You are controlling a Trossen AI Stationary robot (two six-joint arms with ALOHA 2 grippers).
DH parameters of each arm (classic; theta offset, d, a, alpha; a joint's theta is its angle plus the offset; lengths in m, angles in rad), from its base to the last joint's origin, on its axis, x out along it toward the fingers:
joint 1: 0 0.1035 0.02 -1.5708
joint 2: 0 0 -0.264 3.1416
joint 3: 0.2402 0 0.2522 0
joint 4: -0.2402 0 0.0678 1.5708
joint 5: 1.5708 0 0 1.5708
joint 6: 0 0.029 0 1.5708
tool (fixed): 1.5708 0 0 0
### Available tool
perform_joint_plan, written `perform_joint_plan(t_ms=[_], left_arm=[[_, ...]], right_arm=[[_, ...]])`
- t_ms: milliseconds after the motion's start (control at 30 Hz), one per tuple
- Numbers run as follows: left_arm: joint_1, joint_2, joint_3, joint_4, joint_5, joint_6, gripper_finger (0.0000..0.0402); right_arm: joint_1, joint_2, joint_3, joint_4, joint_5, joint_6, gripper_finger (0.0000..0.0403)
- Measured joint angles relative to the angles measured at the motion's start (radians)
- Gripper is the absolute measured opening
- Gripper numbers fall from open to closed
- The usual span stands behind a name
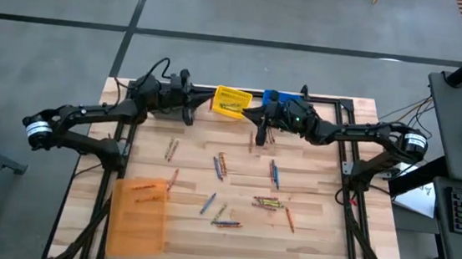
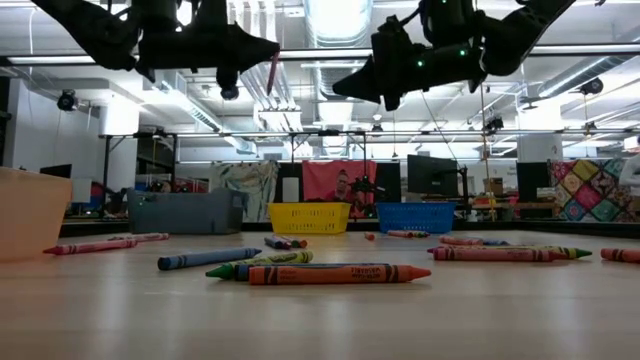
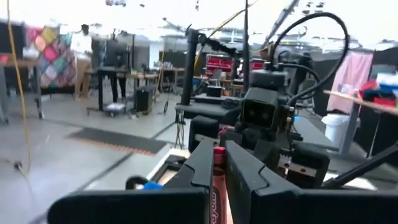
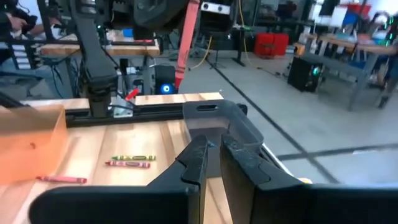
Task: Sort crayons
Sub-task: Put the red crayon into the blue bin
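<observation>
Clearly, red crayon (image 3: pixel 217 186) clamped between left fingers (image 3: pixel 249 177).

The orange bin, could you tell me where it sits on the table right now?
In the high view, the orange bin sits at the table's near-left corner, below the left arm, with a red crayon lying just off its upper right corner.

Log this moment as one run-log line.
left gripper: shut on red crayon | right gripper: nearly shut, empty | loose crayons on table
</observation>
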Motion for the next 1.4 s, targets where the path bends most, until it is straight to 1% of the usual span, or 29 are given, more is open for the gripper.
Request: perform_joint_plan(t_ms=[67, 133, 333, 433, 533, 600, 800, 900, 967, 1033, 1133, 1267, 1400], left_arm=[[0.000, -0.001, 0.003, -0.027, -0.003, -0.023, 0.0000], [-0.001, -0.002, 0.007, -0.032, -0.003, -0.032, 0.0000], [-0.002, -0.018, 0.027, -0.018, -0.002, -0.050, 0.0000], [-0.002, -0.020, 0.042, -0.023, -0.002, -0.056, 0.0000], [-0.002, -0.020, 0.053, -0.034, -0.002, -0.056, 0.0000], [-0.002, -0.016, 0.059, -0.037, -0.002, -0.056, 0.0000], [-0.002, 0.001, 0.081, -0.034, -0.003, -0.017, 0.0000], [0.000, 0.018, 0.092, -0.032, -0.022, 0.000, 0.0000], [0.000, 0.042, 0.105, -0.013, -0.036, 0.002, 0.0000], [0.001, 0.077, 0.122, -0.007, -0.033, 0.017, 0.0000], [0.000, 0.141, 0.145, -0.008, -0.026, 0.056, 0.0000], [0.000, 0.229, 0.186, 0.020, 0.026, 0.037, 0.0000], [0.000, 0.295, 0.220, 0.068, 0.078, 0.013, 0.0000]], right_arm=[[-0.003, -0.013, 0.021, -0.059, -0.001, 0.028, 0.0034], [-0.004, -0.029, 0.061, -0.164, 0.000, 0.044, 0.0034], [-0.008, -0.036, 0.223, -0.598, 0.000, -0.007, 0.0034], [-0.019, -0.033, 0.298, -0.789, 0.000, -0.011, 0.0034], [-0.030, -0.020, 0.335, -0.907, 0.001, -0.012, 0.0034], [-0.038, -0.019, 0.338, -0.941, 0.002, -0.016, 0.0034], [-0.072, -0.020, 0.294, -0.938, 0.003, -0.023, 0.0034], [-0.090, -0.016, 0.279, -0.920, 0.003, -0.024, 0.0034], [-0.101, -0.008, 0.270, -0.870, 0.002, -0.024, 0.0034], [-0.106, 0.004, 0.262, -0.770, -0.001, -0.024, 0.0034], [-0.108, 0.019, 0.260, -0.633, -0.050, -0.036, 0.0034], [-0.110, 0.036, 0.268, -0.509, -0.148, -0.040, 0.0036], [-0.115, 0.045, 0.269, -0.447, -0.165, -0.039, 0.0062]])
